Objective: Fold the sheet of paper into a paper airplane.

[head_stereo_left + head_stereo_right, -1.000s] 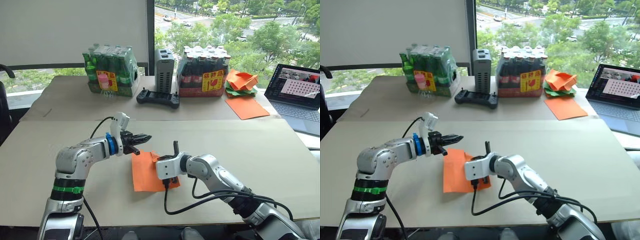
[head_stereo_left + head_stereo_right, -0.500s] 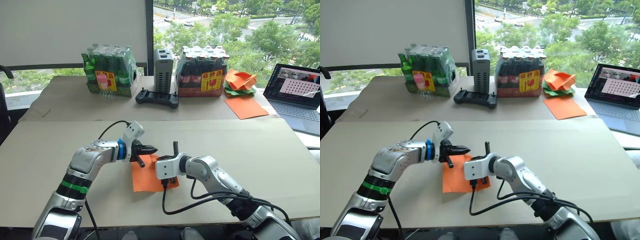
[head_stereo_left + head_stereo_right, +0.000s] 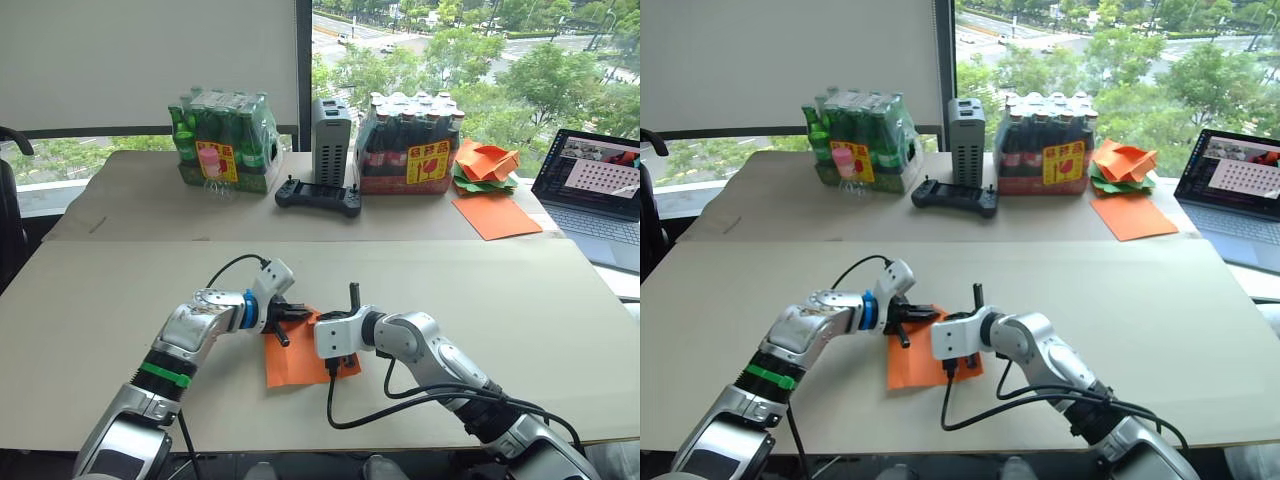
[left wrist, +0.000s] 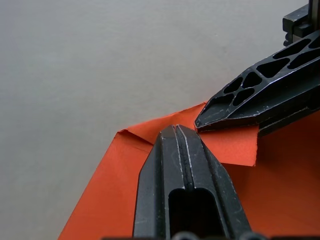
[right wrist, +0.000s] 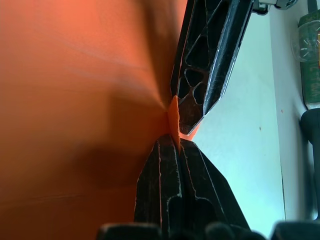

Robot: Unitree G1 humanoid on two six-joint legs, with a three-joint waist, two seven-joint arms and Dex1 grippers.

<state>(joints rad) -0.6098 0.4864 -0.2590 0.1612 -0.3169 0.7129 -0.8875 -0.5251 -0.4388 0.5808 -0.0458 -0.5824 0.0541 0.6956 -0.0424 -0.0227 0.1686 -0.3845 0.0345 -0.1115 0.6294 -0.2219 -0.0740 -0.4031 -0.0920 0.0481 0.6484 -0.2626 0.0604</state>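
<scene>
**A:** So, start wide. What do we have on the table (image 3: pixel 520 300)?

**B:** Along its far side we see two shrink-wrapped packs of bottles (image 3: pixel 225 140), a laptop (image 3: pixel 600 185) at the far right, and a heap of crumpled papers (image 3: pixel 485 160) just behind a larger orange sheet (image 3: pixel 497 215). None of that matters to us now. The sheet of paper (image 3: pixel 290 362) lies flat at the near middle of the table, between our two arms.

**A:** And what has changed?

**B:** Our left arm has swung in and down. A second ago the left gripper (image 4: pixel 175 131) hung above the sheet's far-left corner. Now it is low at the far edge, tip to tip with the right gripper (image 5: pixel 172 142), which has stayed put.

**A:** What are the claws doing?

**B:** The right one is closed, with a sliver of orange pinched between its pads. The left one's fingers are pressed together at a small turned-over flap (image 4: pixel 235 145) of the corner. We cannot tell whether it grips paper or only presses on it.

**A:** What does that mean for the airplane?

**B:** We judge it an early corner fold, with both tips now in place to work it. Most of the folding is still ahead.

**A:** Is anything hidden?

**B:** The sheet's near-right part lies under our right wrist, so we cannot make out any creases there.
</scene>
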